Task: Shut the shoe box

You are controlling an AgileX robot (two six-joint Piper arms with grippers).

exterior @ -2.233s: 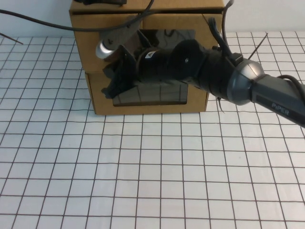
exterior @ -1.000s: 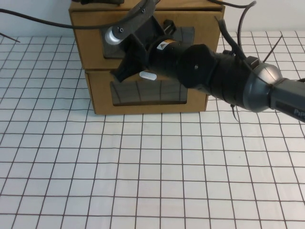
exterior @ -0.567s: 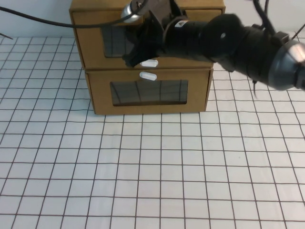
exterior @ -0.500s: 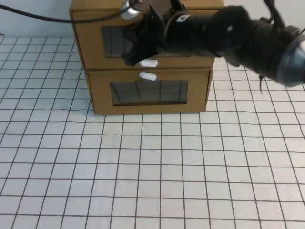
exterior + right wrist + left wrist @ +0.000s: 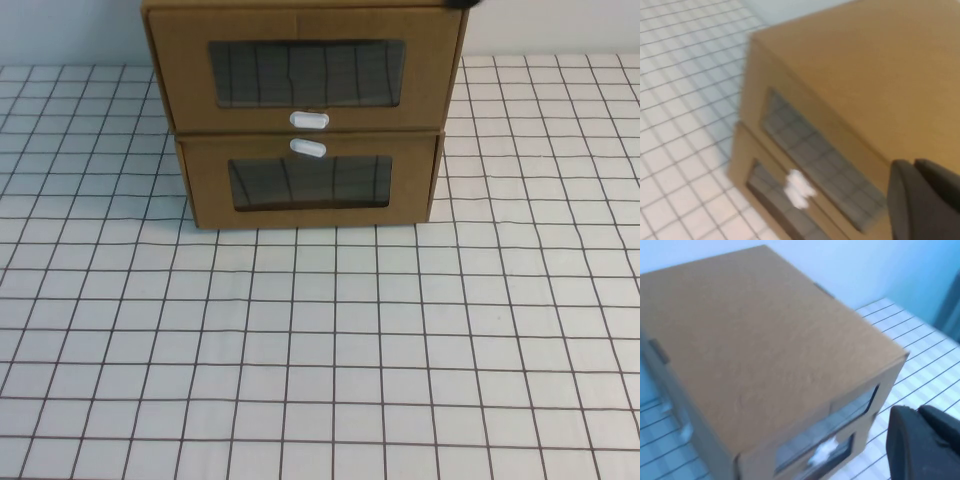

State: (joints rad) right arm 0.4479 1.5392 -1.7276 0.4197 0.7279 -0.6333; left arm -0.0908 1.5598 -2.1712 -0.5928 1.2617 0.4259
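Two stacked boxes, shoe box shut, left hand and right hand cropped, spread unclear

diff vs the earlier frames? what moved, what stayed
The right arm, which reached across both box fronts from the right, rose step by step and has almost left the high view. The right pincer and left pincer now look down on the stack from above, gripping nothing visible. The upper shoe box sits flush over the lower box, drawer shut. Both boxes and the gridded table kept their places.
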